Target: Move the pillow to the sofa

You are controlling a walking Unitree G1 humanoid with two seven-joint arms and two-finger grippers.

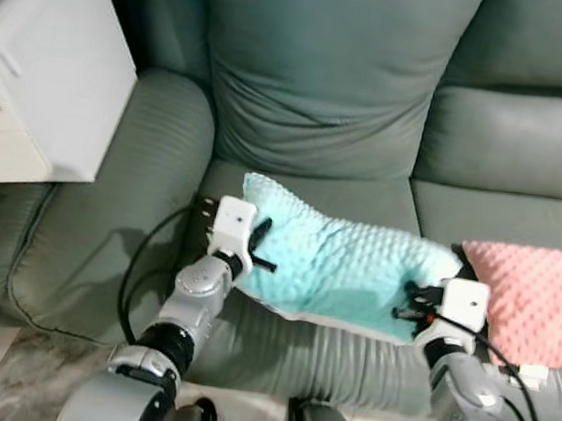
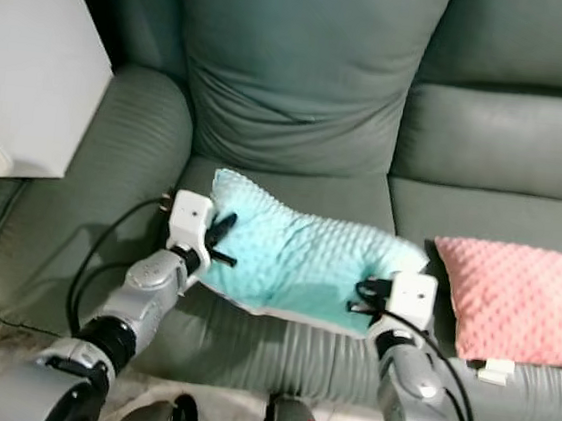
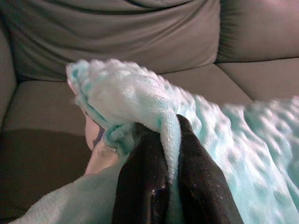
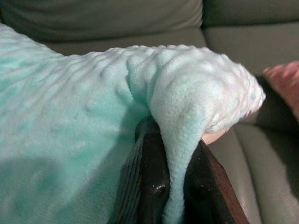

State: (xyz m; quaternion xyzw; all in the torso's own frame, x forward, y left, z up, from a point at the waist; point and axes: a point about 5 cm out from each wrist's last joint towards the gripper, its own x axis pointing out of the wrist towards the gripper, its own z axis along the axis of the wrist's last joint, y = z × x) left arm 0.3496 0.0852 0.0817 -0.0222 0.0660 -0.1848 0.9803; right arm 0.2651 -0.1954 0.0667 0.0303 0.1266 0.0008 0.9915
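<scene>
A: Two grippers hold one thing. The left gripper is clenched on the near left edge of the turquoise pillow, and the right gripper is clenched on its near right corner. In each wrist view a fold of the soft fabric is pinched between the two black fingers.

B: Where is the pillow exactly?

A: It is over the front part of the sofa seat, between the two arms. Its far left corner points up toward the back cushion. I cannot tell if its underside touches the seat or is a little above it.

B: And beside it?

A: Just to the right, a pink pillow lies on the next seat. It is near the turquoise one, but I cannot tell if they touch. To the left there is the sofa armrest, and a black cable runs along the left arm. Further left and back stands a white box-like thing, beside the armrest.
</scene>
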